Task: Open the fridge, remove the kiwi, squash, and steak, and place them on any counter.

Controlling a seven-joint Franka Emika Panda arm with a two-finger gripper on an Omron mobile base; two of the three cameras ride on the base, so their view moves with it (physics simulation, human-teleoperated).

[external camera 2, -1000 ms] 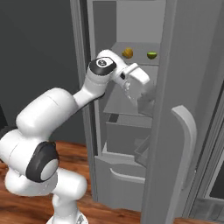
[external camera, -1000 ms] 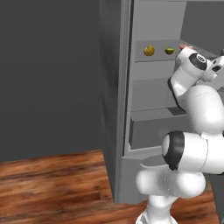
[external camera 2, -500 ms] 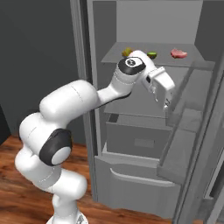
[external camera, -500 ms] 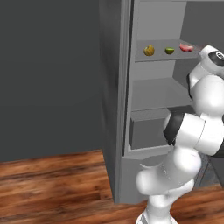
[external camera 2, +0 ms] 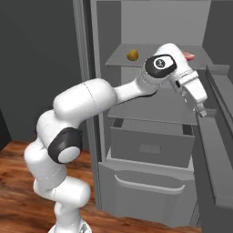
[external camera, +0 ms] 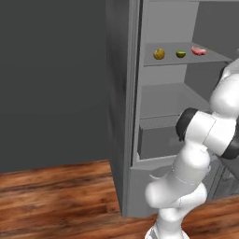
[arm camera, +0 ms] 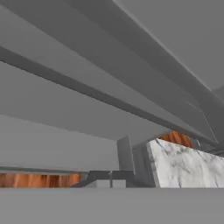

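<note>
The gripper point(external camera 2: 201, 112) has its fingers pressed together with nothing between them; it points down at the right edge of the open fridge point(external camera 2: 154, 191), just beside the inner face of the swung-out door, though contact cannot be judged. On the upper shelf point(external camera: 186, 59) lie three foods, one of each: one yellow-orange squash point(external camera: 159, 54) at the left, one green kiwi point(external camera: 181, 54) in the middle, one pink steak point(external camera: 199, 50) at the right, spaced apart. One lower drawer point(external camera 2: 150, 145) sits under the shelves. In the hand view a slab of veined marble counter point(arm camera: 188, 168) shows below grey panels. No writing or labels are legible
</note>
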